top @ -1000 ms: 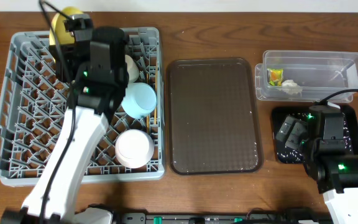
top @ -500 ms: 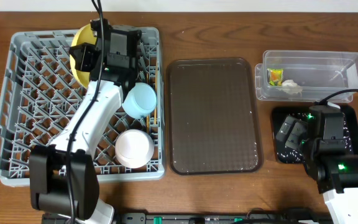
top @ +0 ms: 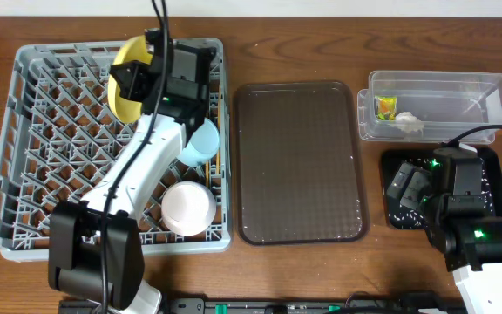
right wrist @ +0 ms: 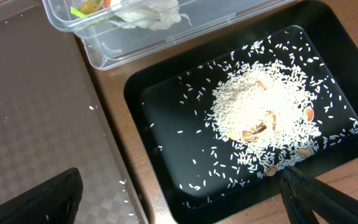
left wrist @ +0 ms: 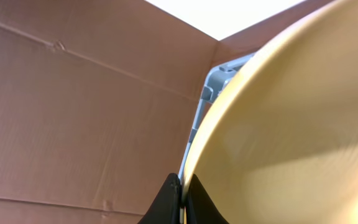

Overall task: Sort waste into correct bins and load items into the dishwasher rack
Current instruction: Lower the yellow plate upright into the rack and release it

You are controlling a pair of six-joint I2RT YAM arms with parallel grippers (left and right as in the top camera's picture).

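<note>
While stretched over rack | left claw grips yellow plate | right claw spread

No text, label, brand or number can be read in any view. The green-and-orange snack wrapper in the clear plastic tub shows only colours; any print is too small to tell.

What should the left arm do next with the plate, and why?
Probably lower the yellow plate into the dishwasher rack, then release: the left pincer grips it on edge above the back rows, seemingly not yet seated.
</note>
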